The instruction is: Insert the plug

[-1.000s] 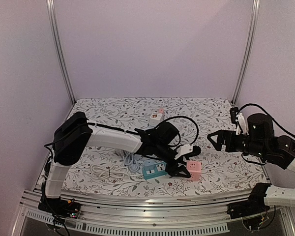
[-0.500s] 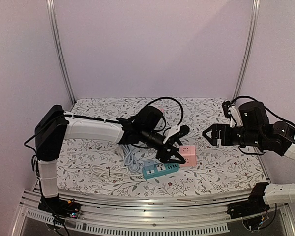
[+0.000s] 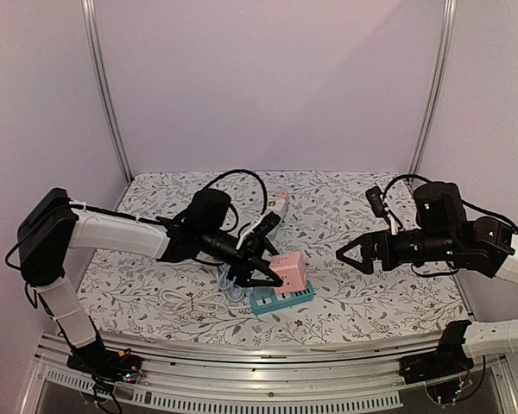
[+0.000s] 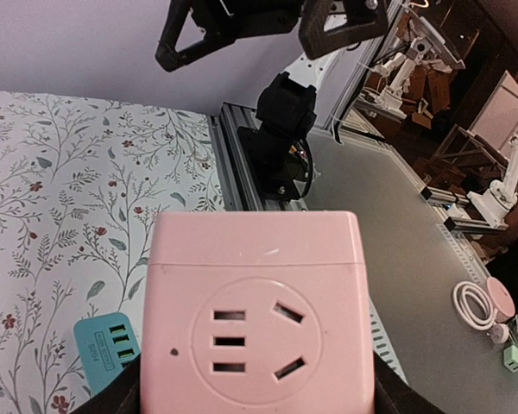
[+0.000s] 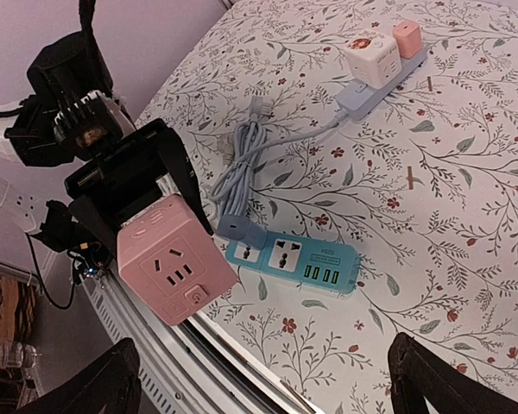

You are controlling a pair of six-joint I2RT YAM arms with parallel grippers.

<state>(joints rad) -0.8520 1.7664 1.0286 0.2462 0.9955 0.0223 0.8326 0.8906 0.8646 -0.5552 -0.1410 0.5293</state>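
From the top external view, the left end effector [image 3: 261, 266] is clamped on the pink cube adapter [image 3: 290, 270], one finger on either side of it. The cube hangs much higher than the teal power strip [image 3: 282, 299], which lies flat on the table [image 3: 388, 302]. The two are not in contact here. The right end effector [image 3: 352, 255] hovers to the right of the strip, well apart from it, with its fingers spread wide and nothing in them. A coiled white cable [image 3: 190, 300] lies left of the strip.

In the left wrist view, the pink cube adapter [image 4: 255, 336] fills the lower frame with its socket face toward the lens. A corner of the teal power strip [image 4: 104, 347] shows lower left of it.

Through the right wrist view, the right end effector [image 5: 263, 366] stands wide apart above the table. The cube [image 5: 177, 263] sits in the left end effector [image 5: 138, 185] by the left end of the strip [image 5: 293, 259]. A pale blue strip [image 5: 375, 82] lies far behind it.
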